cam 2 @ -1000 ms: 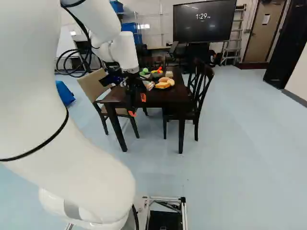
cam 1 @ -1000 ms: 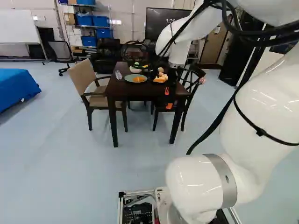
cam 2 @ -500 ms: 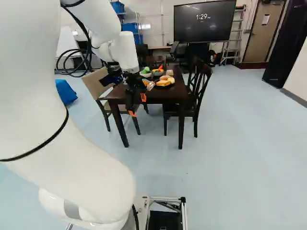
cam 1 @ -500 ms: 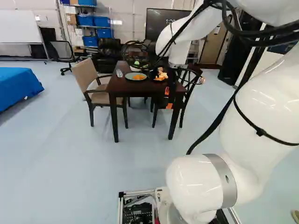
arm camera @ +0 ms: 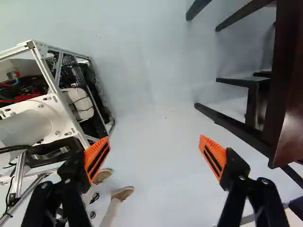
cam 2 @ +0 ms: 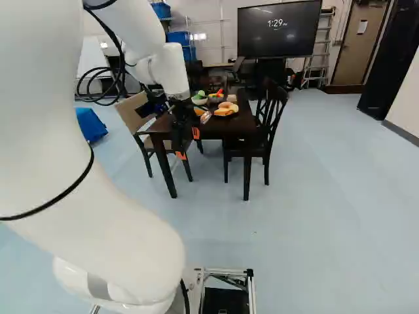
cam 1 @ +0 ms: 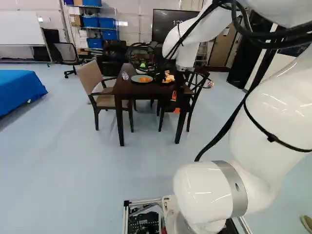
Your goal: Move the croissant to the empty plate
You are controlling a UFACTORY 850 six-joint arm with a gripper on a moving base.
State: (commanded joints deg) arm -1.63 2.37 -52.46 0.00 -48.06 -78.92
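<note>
Pincer (arm camera: 154, 138) is standing wide open, gripping nothing, and hanging above the floor by the tabletop (cam 1: 129, 88). Were it advancing well below this height, insufficient lift would be causing a strike on the tabletop's edge. Misidentification is also threatening: an orange item (cam 1: 145, 79) is lying on a pale plate (cam 1: 135, 78) on the tabletop, bread-like pieces (cam 2: 226, 111) to its right; which is the croissant, I cannot tell, nor is an empty plate showing clearly. An armchair (cam 1: 89, 77) and a dark chair (cam 2: 272, 124) are flanking the tabletop, narrowing access; a person's shoe (arm camera: 123, 193) is resting near the base frame (arm camera: 51, 78), risking contact
</note>
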